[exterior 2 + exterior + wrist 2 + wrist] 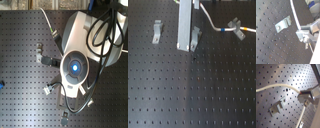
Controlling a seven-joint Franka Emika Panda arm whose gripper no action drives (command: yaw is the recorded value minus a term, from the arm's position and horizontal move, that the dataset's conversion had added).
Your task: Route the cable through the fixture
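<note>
perforated black breadboard (192, 100) fills the foreground of the first exterior view. beyond it, the gripper (192, 47) hangs from a tall grey column over a metal clip (196, 36). a second clip (158, 31) stands toward the first exterior view's left, a third clip (234, 23) toward the first exterior view's right. the cable (220, 29), white, runs from behind the column through the third clip, its blue band just before that clip and its yellow band just past it.

second exterior view: the arm body (75, 65) with its blue light covers the middle of the board; the cable (46, 19) shows as a thin white line at the upper edge.

first wrist view: the cable (273, 86) arcs over the board to the fingertips (306, 95), which are clenched on it. a bracket (278, 107) lies near.

second wrist view: the cable (295, 15) passes beside a bracket (283, 24) without touching it.
</note>
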